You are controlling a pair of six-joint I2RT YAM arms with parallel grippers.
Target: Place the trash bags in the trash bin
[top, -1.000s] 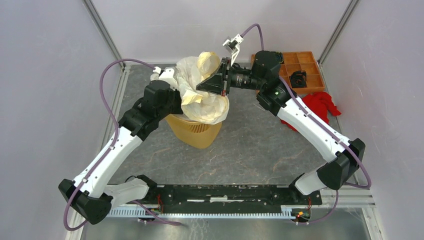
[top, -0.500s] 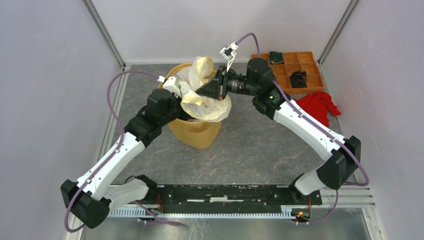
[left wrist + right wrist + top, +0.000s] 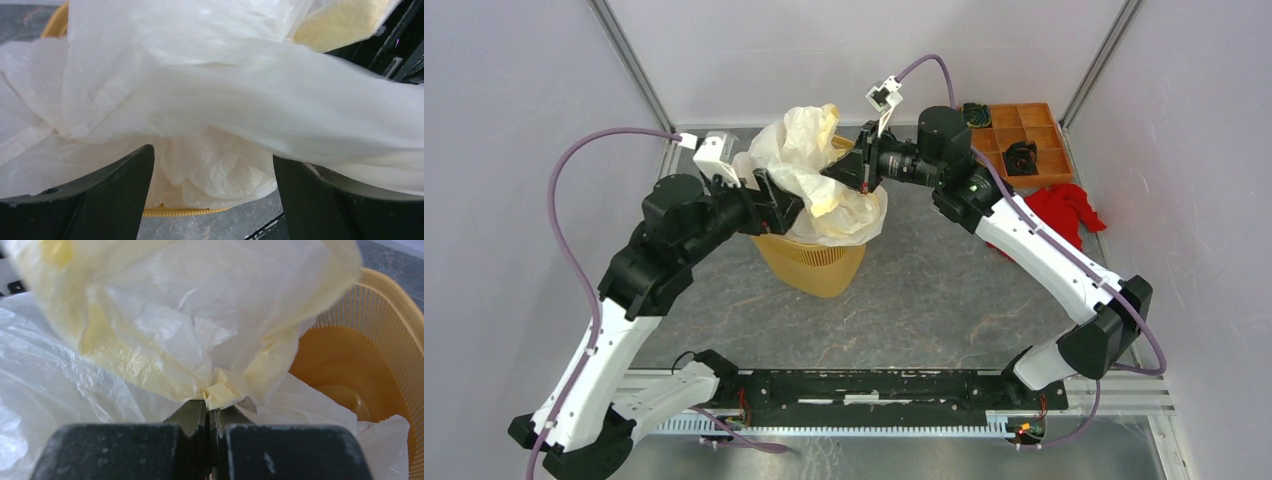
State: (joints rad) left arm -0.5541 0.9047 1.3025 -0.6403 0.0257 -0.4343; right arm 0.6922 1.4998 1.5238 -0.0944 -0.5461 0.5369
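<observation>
The trash bags (image 3: 809, 175) form one crinkly cream-white heap that sits on top of the trash bin (image 3: 814, 262), an orange-yellow lattice basket, and spills over its rim. My right gripper (image 3: 836, 176) reaches in from the right, shut on a yellowish fold of the bag (image 3: 220, 392) above the bin's open mouth (image 3: 380, 340). My left gripper (image 3: 776, 205) is at the heap's left side with its jaws wide apart. In the left wrist view the bag (image 3: 200, 100) drapes over and beyond its fingers (image 3: 100, 200) and is not pinched. The bin's rim (image 3: 190, 212) shows below.
A flat orange compartment tray (image 3: 1024, 135) holding small dark parts stands at the back right. A red cloth (image 3: 1062, 210) lies in front of it. Metal frame posts and grey walls close in the grey mat on three sides.
My left gripper has opened and let go of the bag, and its arm has risen. The bag has puffed up higher. My right gripper keeps its grip.
</observation>
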